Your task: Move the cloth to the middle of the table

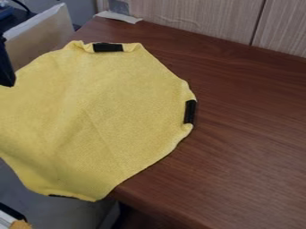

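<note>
The yellow cloth [101, 112] lies spread out over the left part of the brown table [251, 134], with black strips at its top edge, right edge and lower edge. Its lower left part extends past the table's edge, over the grey area below. At the left border of the view, a dark part of the gripper [6, 67] is beside the cloth's upper left edge, its tip close to the fabric. Whether it touches the cloth cannot be told.
A light wood-panelled wall [197, 18] runs along the table's back. Pale tape [118, 17] sits at the back left corner. A tan board [39, 40] stands at the upper left, and a small orange-brown item [21, 224] is at the lower left corner.
</note>
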Tool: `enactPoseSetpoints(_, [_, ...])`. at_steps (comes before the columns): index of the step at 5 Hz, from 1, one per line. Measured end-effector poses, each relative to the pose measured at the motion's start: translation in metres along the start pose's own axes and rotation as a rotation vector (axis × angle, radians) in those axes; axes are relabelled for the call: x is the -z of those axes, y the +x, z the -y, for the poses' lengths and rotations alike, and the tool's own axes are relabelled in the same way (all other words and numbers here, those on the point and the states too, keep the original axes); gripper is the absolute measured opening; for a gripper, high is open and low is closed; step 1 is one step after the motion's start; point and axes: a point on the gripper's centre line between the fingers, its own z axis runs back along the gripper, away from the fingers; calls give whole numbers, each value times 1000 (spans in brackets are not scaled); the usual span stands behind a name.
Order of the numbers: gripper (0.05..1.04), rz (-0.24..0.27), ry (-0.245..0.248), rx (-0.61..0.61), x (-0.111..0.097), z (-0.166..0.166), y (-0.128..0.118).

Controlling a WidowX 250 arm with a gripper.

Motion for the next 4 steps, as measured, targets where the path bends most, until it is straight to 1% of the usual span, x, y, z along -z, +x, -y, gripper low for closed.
enactPoseSetpoints(1, [1000, 5, -7, -8, 2, 0, 0])
enactPoseSetpoints(2, [999, 12, -23, -37, 7, -11, 9])
enactPoseSetpoints(3, [1000, 28, -50, -94, 22, -29, 9])
enactPoseSetpoints(4, [1000, 6, -55, -149, 41, -50, 8])
